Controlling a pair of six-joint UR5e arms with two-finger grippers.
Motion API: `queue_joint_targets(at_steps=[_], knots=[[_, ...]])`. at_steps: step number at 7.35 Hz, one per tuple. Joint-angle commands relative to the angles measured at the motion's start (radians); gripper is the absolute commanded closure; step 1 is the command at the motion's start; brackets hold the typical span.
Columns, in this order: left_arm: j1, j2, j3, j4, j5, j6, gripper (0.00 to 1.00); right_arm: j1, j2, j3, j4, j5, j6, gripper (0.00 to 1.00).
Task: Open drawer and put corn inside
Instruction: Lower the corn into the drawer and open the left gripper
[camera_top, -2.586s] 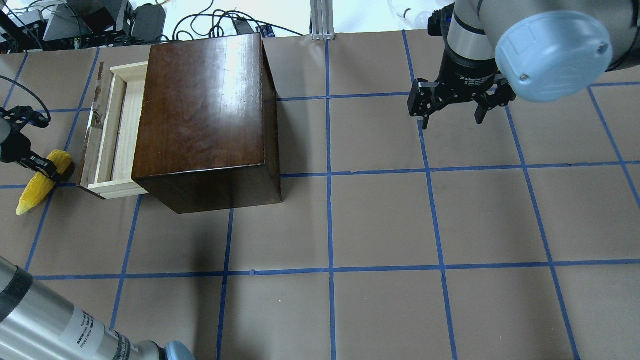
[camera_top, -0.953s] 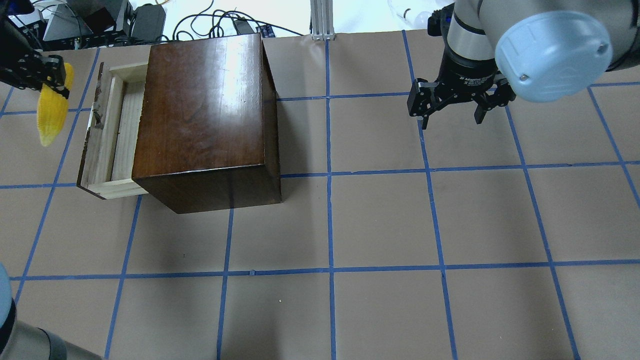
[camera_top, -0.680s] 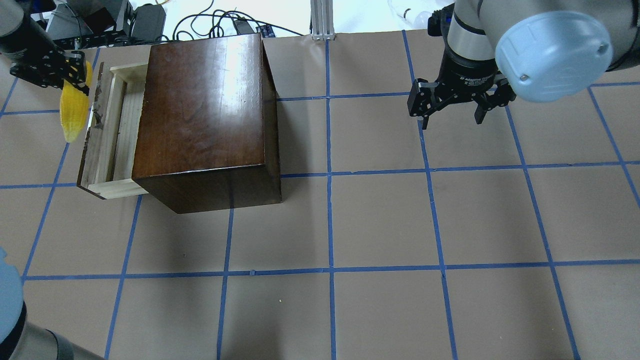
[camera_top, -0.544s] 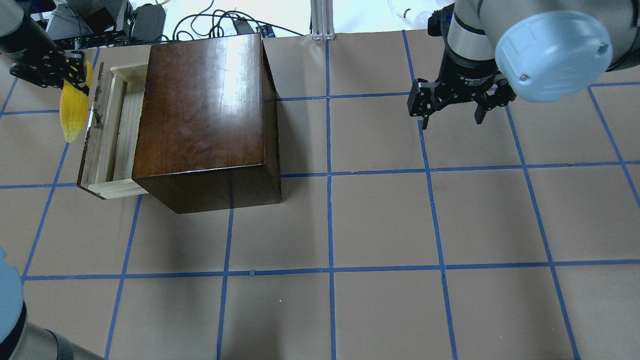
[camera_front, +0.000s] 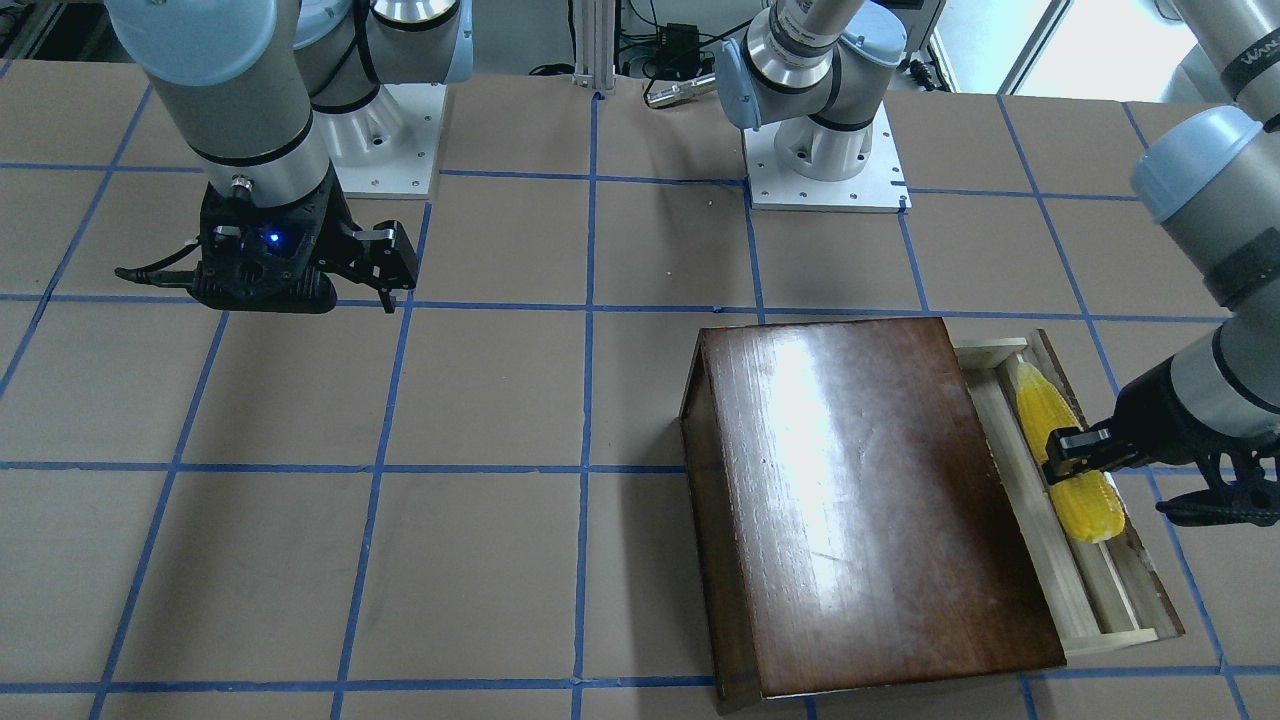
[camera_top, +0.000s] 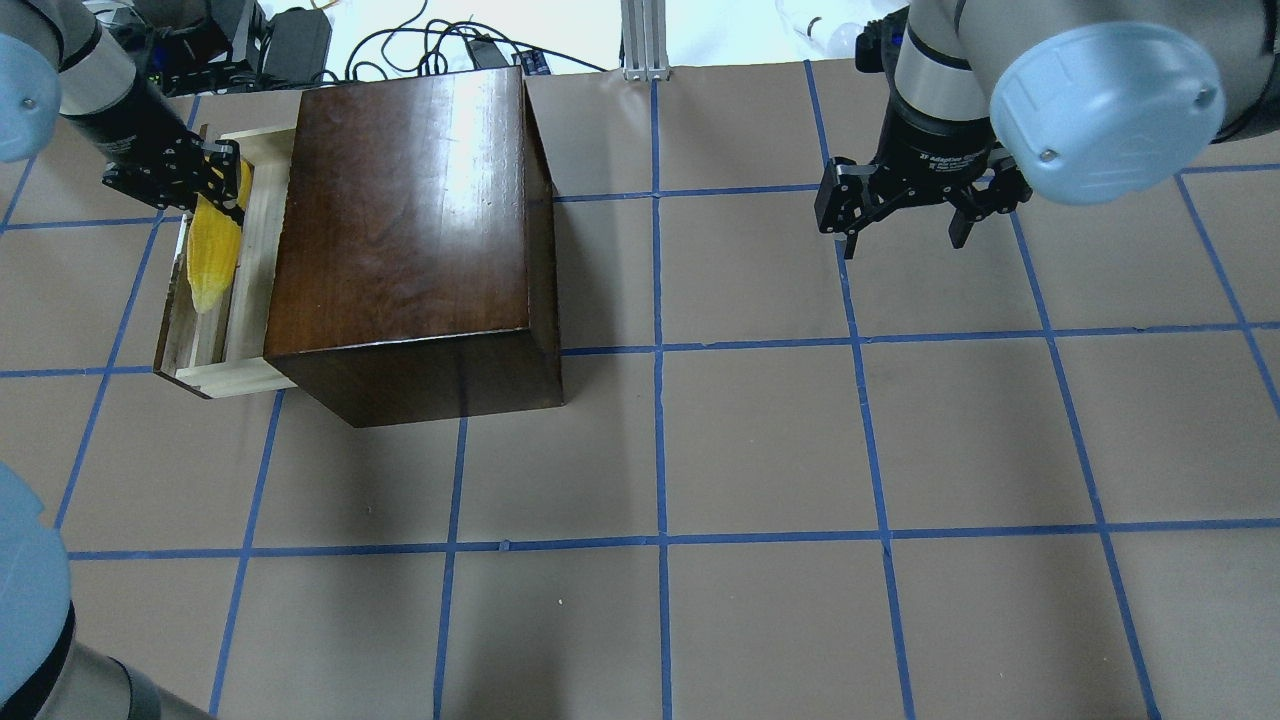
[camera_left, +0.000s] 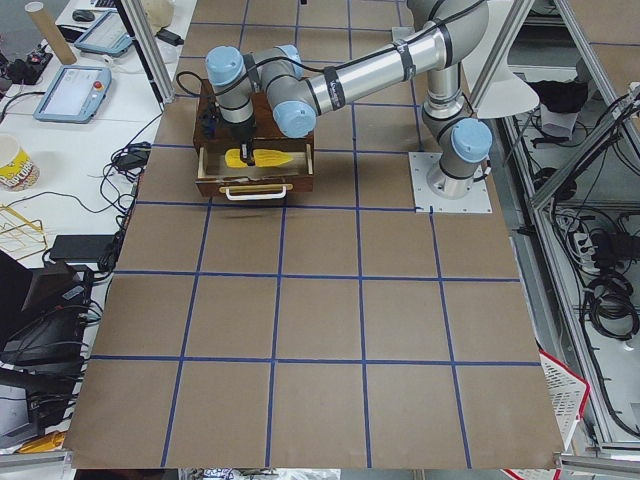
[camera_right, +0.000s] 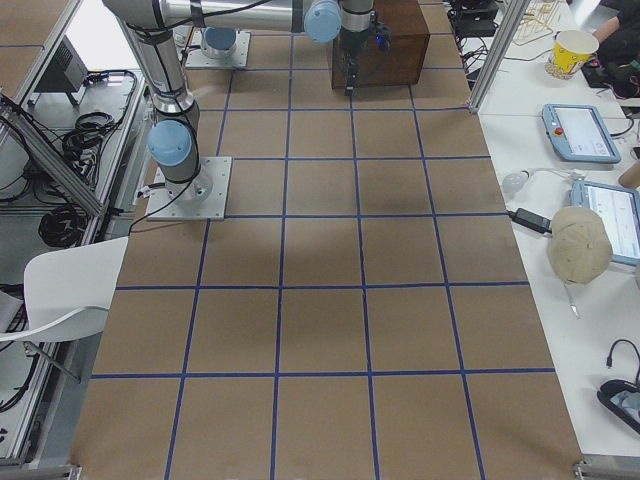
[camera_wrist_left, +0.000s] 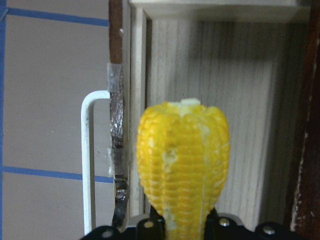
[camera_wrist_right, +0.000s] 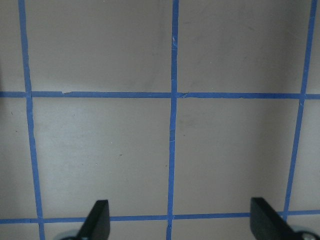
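Left wrist, unlike overhead: drawer pull (camera_wrist_left: 87, 165) beside corn (camera_wrist_left: 183, 165)

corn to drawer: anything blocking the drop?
Nothing visible. The left pincer holds the corn lengthwise over the open drawer, and the pale wood floor under it is bare. The dark box covers only the tray's inner part, beside the corn and not under it.
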Motion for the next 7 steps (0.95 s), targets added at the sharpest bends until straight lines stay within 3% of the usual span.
queue_joint_targets(at_steps=[1, 2, 3, 4, 7], knots=[[-0.004, -0.007, -0.007, 0.008, 0.000, 0.003, 0.89, 0.000, 0.000, 0.000, 0.000, -0.001, 0.000, 0.00], [-0.004, -0.011, -0.006, 0.008, -0.001, -0.001, 0.58, 0.000, -0.002, 0.000, 0.000, -0.001, 0.000, 0.00], [-0.004, -0.009, -0.004, 0.008, -0.002, -0.009, 0.45, 0.000, 0.000, 0.000, -0.001, -0.001, 0.000, 0.00], [-0.004, -0.004, -0.004, 0.007, -0.004, -0.017, 0.15, 0.000, 0.000, 0.001, 0.000, -0.001, 0.000, 0.00], [-0.004, 0.032, 0.005, -0.008, 0.004, -0.018, 0.12, 0.000, 0.000, 0.000, -0.001, -0.001, 0.000, 0.00]])
